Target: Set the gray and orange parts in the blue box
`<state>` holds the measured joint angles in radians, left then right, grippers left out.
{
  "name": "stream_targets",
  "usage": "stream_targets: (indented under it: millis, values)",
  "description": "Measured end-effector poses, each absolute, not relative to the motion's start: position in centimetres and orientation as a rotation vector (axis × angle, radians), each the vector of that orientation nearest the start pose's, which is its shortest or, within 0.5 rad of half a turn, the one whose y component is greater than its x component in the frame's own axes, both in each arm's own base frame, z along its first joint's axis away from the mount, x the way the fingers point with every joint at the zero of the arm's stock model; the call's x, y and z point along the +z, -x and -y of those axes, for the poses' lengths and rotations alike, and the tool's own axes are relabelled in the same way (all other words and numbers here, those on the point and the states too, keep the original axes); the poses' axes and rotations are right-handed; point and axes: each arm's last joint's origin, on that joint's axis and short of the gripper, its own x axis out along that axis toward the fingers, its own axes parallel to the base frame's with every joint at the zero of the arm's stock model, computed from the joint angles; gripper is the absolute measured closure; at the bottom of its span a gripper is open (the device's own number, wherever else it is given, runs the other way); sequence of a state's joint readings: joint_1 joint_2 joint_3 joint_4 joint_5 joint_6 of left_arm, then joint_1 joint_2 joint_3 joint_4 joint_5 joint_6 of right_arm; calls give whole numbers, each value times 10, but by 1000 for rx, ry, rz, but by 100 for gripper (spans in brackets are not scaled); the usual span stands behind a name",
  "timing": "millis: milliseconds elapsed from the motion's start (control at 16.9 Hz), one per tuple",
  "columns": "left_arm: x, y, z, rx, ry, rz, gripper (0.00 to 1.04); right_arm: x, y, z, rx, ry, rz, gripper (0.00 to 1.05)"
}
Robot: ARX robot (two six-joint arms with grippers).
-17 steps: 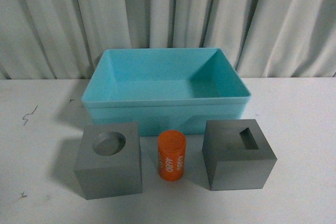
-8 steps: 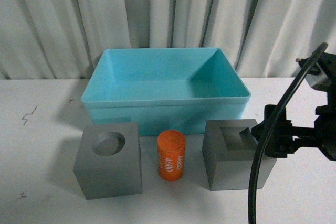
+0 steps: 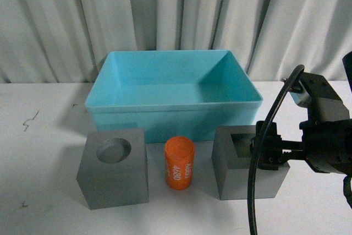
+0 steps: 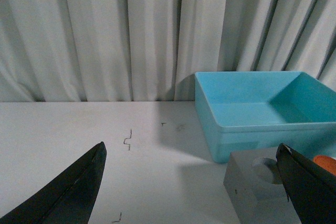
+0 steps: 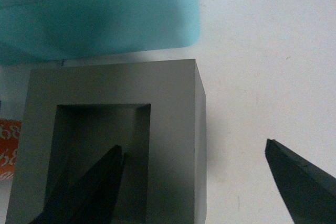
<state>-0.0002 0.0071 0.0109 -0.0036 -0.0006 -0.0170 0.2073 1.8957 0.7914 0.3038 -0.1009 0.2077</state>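
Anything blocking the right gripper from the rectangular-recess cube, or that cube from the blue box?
Nothing visible. The right gripper is open astride a wall of the gray cube, one finger over its recess. The blue box sits right behind it; only its near wall to clear.

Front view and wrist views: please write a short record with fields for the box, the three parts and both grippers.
blue box: at the back of the table, nothing inside
gray cube with round hole: in front of the box, left of the cylinder
orange cylinder: upright, between the two cubes
gray cube with rectangular hole: right of the cylinder
right gripper: open, one finger over the rectangular hole, the other outside the cube's wall; contact cannot be told
left gripper: open, holds nothing
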Motion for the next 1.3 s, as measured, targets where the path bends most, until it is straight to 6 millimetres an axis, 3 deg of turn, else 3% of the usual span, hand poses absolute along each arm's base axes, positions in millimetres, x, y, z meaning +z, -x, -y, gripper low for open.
stream_targets:
  millis: [296,414,533,592,711,770,829,888,947,1066,1184,1303]
  values:
    - [166,-97,0,0,17,1,7,96,-324,-74,191,-151,-827,69]
    - [166,-97,0,0,17,0,7,109,-307,-70,165,-136,-832,85]
    - [166,-97,0,0,17,1,7,152,-296,-61,179,-163,-748,86]
    - [166,-97,0,0,17,1,7,193,-298,-56,209,-177,-627,86]
    - [166,-97,0,0,17,1,7,276,-329,-48,223,-159,-324,86]
    - [166,-97,0,0,17,0,7,299,-349,-47,220,-148,-257,86]
    - [166,-97,0,0,17,1,7,304,-371,-50,228,-144,-262,86]
    - [166,-97,0,0,17,1,7,294,-396,-59,240,-139,-300,86]
    - [166,-97,0,0,17,1,7,273,-429,-76,261,-131,-387,86]
    - [166,-97,0,0,17,1,7,244,-468,-109,293,-114,-493,86]
    - [166,-97,0,0,17,1,7,233,-490,-134,297,-115,-526,86]
    - [166,-97,0,1,17,1,7,213,-508,-140,214,-114,-585,86]
